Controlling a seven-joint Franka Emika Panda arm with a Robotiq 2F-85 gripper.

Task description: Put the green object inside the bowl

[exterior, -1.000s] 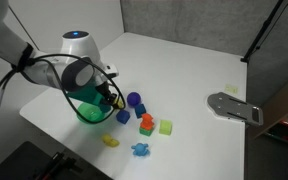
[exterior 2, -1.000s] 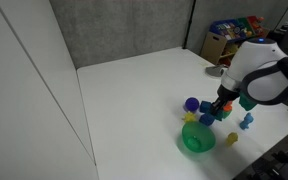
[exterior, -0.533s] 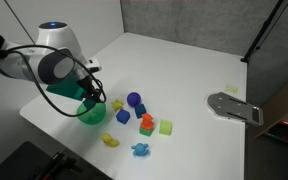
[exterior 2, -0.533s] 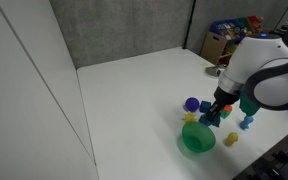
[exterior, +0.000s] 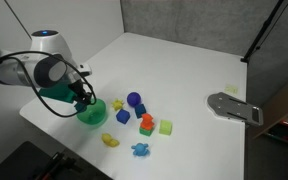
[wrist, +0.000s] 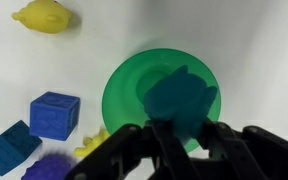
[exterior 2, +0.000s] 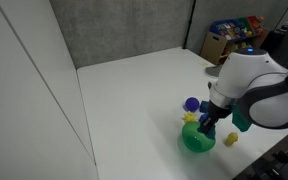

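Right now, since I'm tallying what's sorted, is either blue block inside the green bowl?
No; in the wrist view the blue cube and the other blue block sit on the table, outside the bowl.

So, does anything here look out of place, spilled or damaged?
Nothing stands out. The bowl sits upright on the table. The small toys lie loose beside it, none visibly broken. In the wrist view the gripper holds the green object over the bowl.
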